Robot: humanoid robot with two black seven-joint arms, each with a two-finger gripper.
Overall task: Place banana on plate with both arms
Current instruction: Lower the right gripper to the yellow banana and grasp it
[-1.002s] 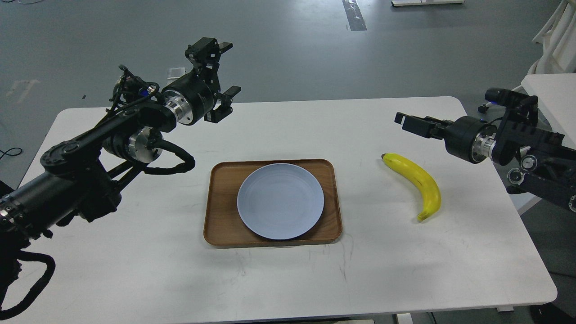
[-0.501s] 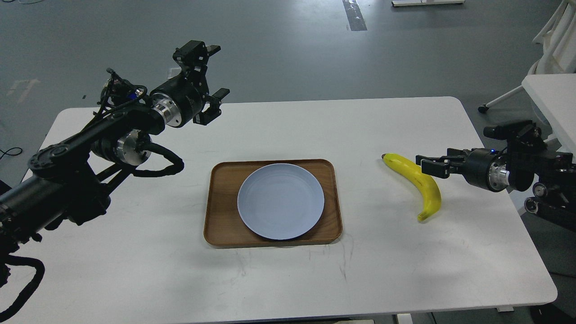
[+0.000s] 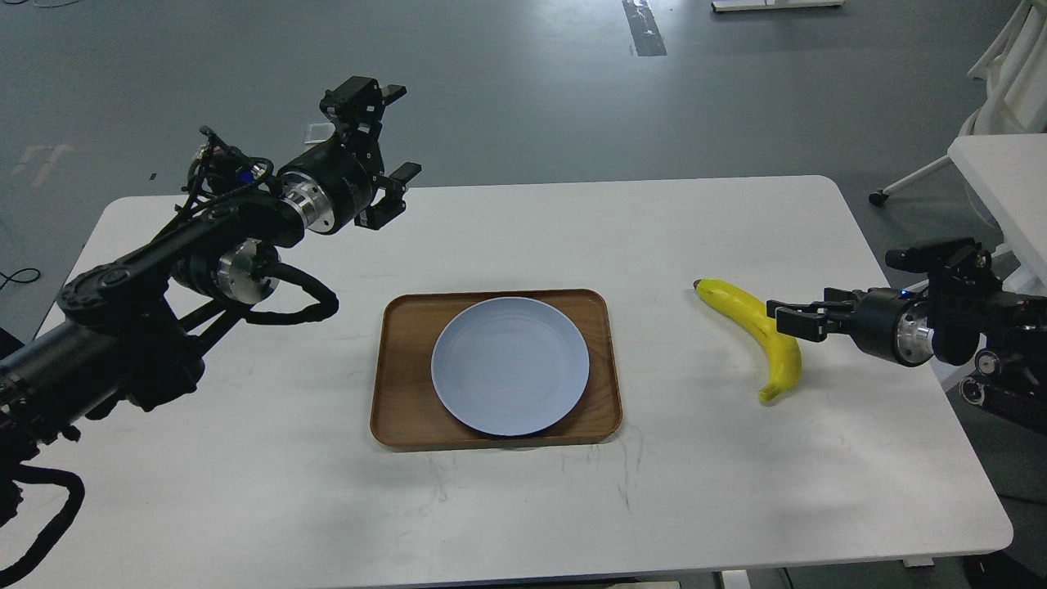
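The yellow banana (image 3: pixel 752 324) lies on the white table (image 3: pixel 523 507), right of the tray, dark tip toward the back. The pale blue plate (image 3: pixel 510 365) sits on the brown wooden tray (image 3: pixel 398 384) and has nothing on it. My right gripper (image 3: pixel 787 319) is low over the table, its fingertips near the banana's right side but above its level. Its two fingers are spread nearly wide open and hold nothing. My left gripper (image 3: pixel 399 131) hangs in the air above the table's back left, fingers spread wide and empty, far from the plate.
A second white table (image 3: pixel 1002 176) and white chair legs stand at the far right, behind my right arm. Grey floor lies beyond the table's back edge.
My right gripper has dropped closer to the table but is still above the banana's level and does not touch it. My left arm drew slightly back to the left.
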